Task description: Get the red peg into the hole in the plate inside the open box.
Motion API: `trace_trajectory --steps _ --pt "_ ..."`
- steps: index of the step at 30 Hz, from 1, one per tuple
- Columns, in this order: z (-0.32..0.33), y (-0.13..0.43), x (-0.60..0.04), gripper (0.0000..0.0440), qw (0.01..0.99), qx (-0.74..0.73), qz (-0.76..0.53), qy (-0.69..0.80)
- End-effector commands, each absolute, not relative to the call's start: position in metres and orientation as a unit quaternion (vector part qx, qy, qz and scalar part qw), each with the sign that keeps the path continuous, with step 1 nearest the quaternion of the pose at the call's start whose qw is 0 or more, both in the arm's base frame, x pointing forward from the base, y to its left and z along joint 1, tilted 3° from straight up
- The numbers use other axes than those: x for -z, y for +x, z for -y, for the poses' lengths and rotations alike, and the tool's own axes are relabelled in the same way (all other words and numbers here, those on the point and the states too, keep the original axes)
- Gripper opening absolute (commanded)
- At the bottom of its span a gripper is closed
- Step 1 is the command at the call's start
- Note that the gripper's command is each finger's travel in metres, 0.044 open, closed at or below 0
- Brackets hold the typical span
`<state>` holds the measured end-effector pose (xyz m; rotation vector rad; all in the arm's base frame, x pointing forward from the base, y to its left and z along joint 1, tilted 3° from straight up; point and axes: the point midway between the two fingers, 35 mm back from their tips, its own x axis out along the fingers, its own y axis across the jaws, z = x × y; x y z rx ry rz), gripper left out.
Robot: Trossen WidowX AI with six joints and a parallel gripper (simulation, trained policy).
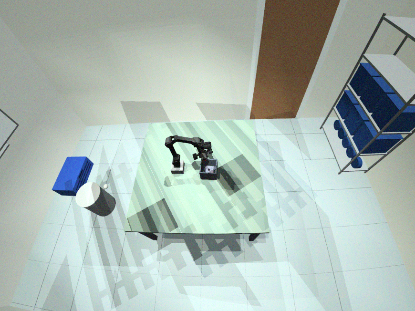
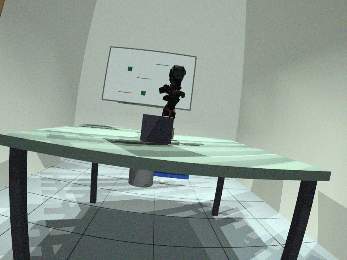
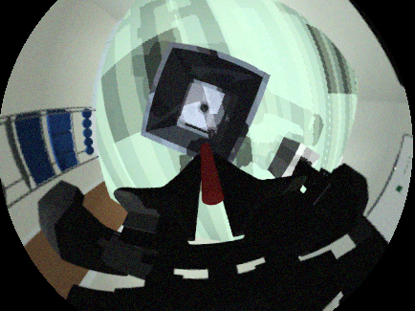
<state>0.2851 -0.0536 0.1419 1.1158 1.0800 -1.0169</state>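
My gripper [image 1: 204,158] [image 2: 169,112] [image 3: 207,157] is shut on the red peg [image 2: 170,113] [image 3: 211,186], which points down from the fingertips. The dark open box [image 1: 208,177] [image 2: 156,129] [image 3: 258,103] stands on the table. In the top view the gripper hangs over the box's far side. In the exterior view the fingers show just above the box's top edge. The light plate [image 1: 212,167] [image 3: 192,108] lies at the box bottom, with its dark round hole [image 3: 204,107] uncovered. In the wrist view the peg's tip overlaps the box's near wall, off the hole. The exact tip height is unclear.
The arm's base [image 1: 177,170] [image 3: 284,157] stands on the green table [image 1: 193,203] [image 2: 245,158], left of the box in the top view. On the floor are a blue crate [image 1: 70,174] and a white-topped cylinder [image 1: 100,200]. A shelf rack with blue bins [image 1: 375,82] stands at the right.
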Motion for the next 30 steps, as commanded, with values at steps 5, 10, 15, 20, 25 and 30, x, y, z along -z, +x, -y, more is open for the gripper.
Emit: trace_trajectory --steps 5,10,15,20,25,30 --pt "0.070 0.290 -0.135 0.0000 0.597 0.441 -0.471 0.476" --pt "0.081 0.291 -0.124 0.0000 0.592 0.446 -0.476 0.473" --pt "0.089 0.294 -0.111 0.0000 0.589 0.446 -0.479 0.473" --pt "0.096 0.298 -0.099 0.0000 0.587 0.444 -0.482 0.474" --pt "0.102 0.302 -0.089 0.0000 0.587 0.442 -0.485 0.475" --pt "0.107 0.304 -0.079 0.0000 0.587 0.438 -0.489 0.473"
